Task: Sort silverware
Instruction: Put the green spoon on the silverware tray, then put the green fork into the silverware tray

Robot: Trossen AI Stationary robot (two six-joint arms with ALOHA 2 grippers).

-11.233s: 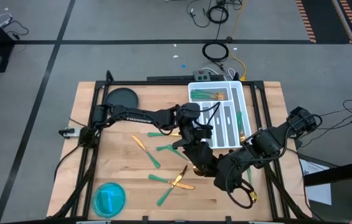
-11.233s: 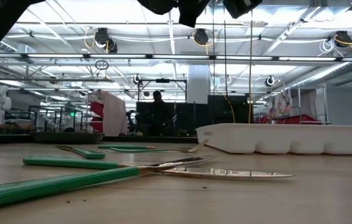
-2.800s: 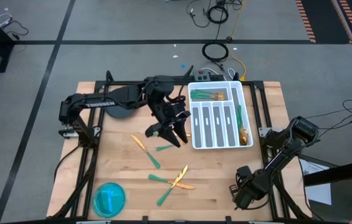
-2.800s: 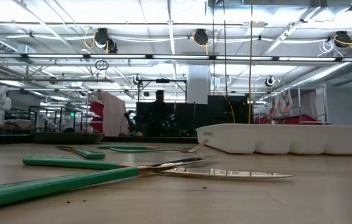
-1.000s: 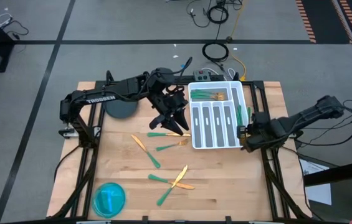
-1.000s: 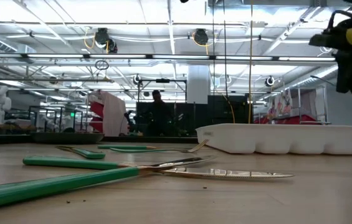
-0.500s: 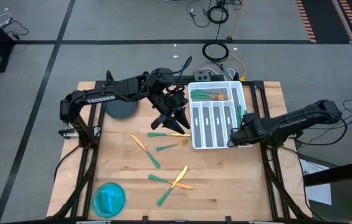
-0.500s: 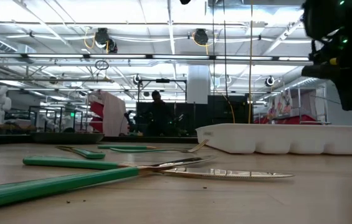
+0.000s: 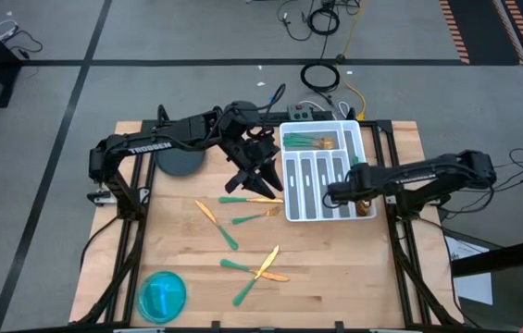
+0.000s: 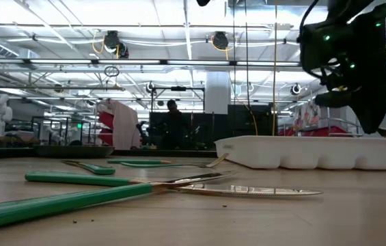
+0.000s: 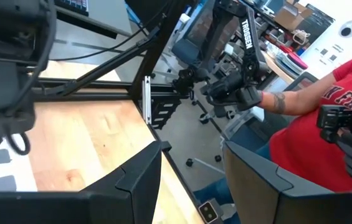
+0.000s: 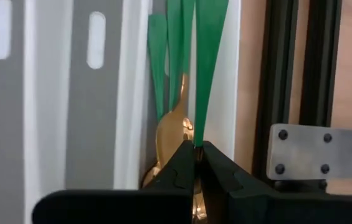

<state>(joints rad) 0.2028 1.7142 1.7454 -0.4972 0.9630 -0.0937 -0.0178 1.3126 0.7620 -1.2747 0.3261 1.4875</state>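
The silverware lies partly loose on the wooden table: a knife (image 9: pixel 207 213), a fork (image 9: pixel 254 217) and a crossed group (image 9: pixel 259 268). More of it lies in the white divided tray (image 9: pixel 321 127), as forks (image 9: pixel 309 141) in the far section and spoons (image 12: pixel 171 134) in the rightmost slot. My right gripper (image 12: pixel 195 155) hangs over that rightmost slot (image 9: pixel 352 190), shut on one green-handled piece (image 12: pixel 208 56). My left gripper (image 9: pixel 256 183) hovers open just left of the tray, with nothing between its fingers (image 11: pixel 191 174). My right gripper pinches the green handle's narrow end (image 12: pixel 195 142) between its two fingers. It comes from above, pointing steeply down. The handle runs away from the fingers along the tray's rightmost slot. The head is hidden behind the fingers, and I cannot tell whether the piece rests on the tray.
A dark plate (image 9: pixel 180 148) sits at the table's far left and a blue bowl (image 9: pixel 162 294) at its near left corner. A black frame rail (image 12: pixel 294 87) runs close beside the tray's right wall. A person in a red shirt (image 11: pixel 325 137) stands beyond the table.
My right gripper has swung from in front of the tray to over the tray's rightmost slot. It has come lower and tipped further down, closing on the piece.
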